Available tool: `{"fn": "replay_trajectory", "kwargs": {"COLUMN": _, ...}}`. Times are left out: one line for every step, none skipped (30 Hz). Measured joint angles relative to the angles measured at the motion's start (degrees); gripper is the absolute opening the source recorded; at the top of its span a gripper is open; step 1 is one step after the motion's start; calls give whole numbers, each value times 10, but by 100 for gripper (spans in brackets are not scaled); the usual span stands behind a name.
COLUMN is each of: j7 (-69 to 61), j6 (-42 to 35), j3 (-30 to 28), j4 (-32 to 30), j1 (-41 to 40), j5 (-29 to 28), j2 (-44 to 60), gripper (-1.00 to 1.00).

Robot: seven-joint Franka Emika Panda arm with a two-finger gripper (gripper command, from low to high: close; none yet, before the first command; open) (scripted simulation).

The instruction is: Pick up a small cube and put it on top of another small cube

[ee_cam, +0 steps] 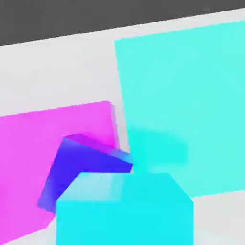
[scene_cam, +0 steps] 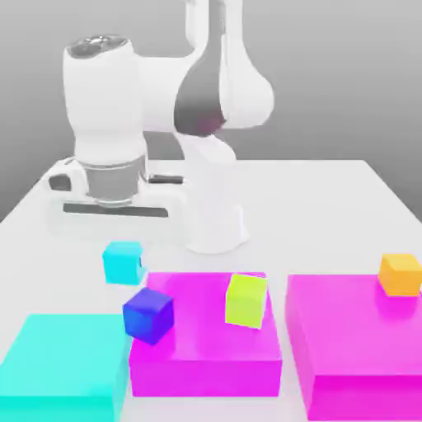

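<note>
Past the dark blue cube, by the middle magenta block's edge on the exterior view's left, find the small cyan cube, well in from the worktop's edge on that side, clasped in the gripper. Keep level, clear blocks, centre over the chosen cube, lower gently, then release.

I counted four small cubes: one cyan, one dark blue, one yellow-green and one orange. Big flat blocks came to three, two of them magenta, one in the middle and one at the exterior view's right, and the third a cyan one at the exterior view's left. So that was two cyan pieces, a single small one and a single big one. I saw one robot arm and one pale table too.
</note>
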Motion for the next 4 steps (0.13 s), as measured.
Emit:
{"fn": "replay_trajectory", "kwargs": {"j7": -3, "j6": 19, "j3": 1, "j4": -4, "j1": 2, "j5": 1, "j2": 16, "gripper": 100}}
{"fn": "replay_trajectory", "kwargs": {"j7": -3, "j6": 19, "j3": 1, "j4": -4, "j1": 2, "j5": 1, "j2": 16, "gripper": 100}}
{"fn": "replay_trajectory", "kwargs": {"j7": -3, "j6": 19, "j3": 1, "j4": -4, "j1": 2, "j5": 1, "j2": 16, "gripper": 100}}
{"fn": "replay_trajectory", "kwargs": {"j7": -3, "j6": 19, "j3": 1, "j4": -4, "j1": 2, "j5": 1, "j2": 16, "gripper": 100}}
